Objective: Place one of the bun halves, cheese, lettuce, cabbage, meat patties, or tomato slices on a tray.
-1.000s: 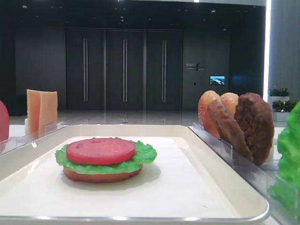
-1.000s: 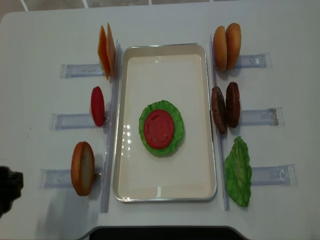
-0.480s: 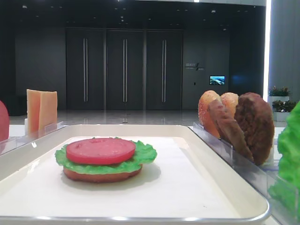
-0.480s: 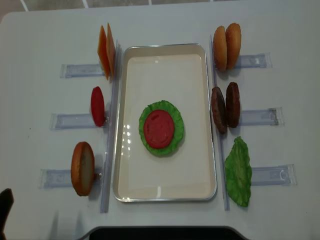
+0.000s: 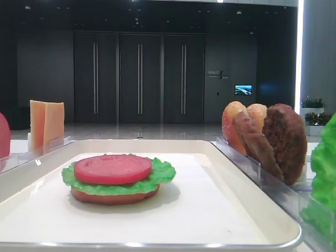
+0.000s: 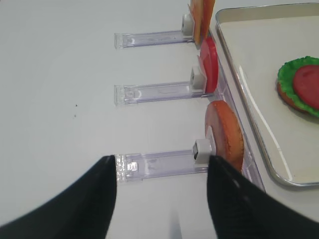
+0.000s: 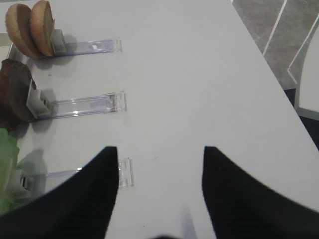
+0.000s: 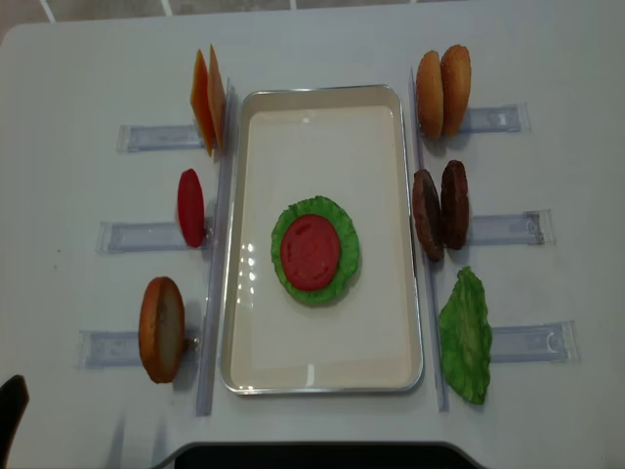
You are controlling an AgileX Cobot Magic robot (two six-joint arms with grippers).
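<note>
The white tray (image 8: pixel 322 363) serves as the landmark, lying lengthwise at the middle of the white table (image 8: pixel 88 68).

Well to the left of the tray, well above bare tabletop, the left gripper (image 6: pixel 162 196) hangs with its two dark fingers (image 6: pixel 87 199) spread wide and nothing between them; in the overhead view only a dark corner of it shows at the bottom left edge.

Just left of the tray, three clear plastic holders (image 8: pixel 146 235) point toward its rim. The far one carries two cheese slices (image 8: pixel 207 98) standing on edge, the middle one a single upright tomato slice (image 8: pixel 190 207), and the near one a bun half (image 8: pixel 161 328) also on edge.

On the tray, slightly nearer than its centre, sits a stack: a flat brown bun base (image 5: pixel 113 196) at the bottom, a ruffled green lettuce leaf (image 8: pixel 341 256) over it, and a second tomato slice (image 8: pixel 311 251) on top.

Just right of the tray, the far holder has two more bun halves (image 8: pixel 442 91) upright, the middle one two meat patties (image 8: pixel 440 210) leaning together, and the near one another lettuce leaf (image 8: pixel 467 335).

Farther right of the tray, the right gripper (image 7: pixel 159 189) hovers above the table, its fingers (image 7: pixel 239 194) parted and empty.
</note>
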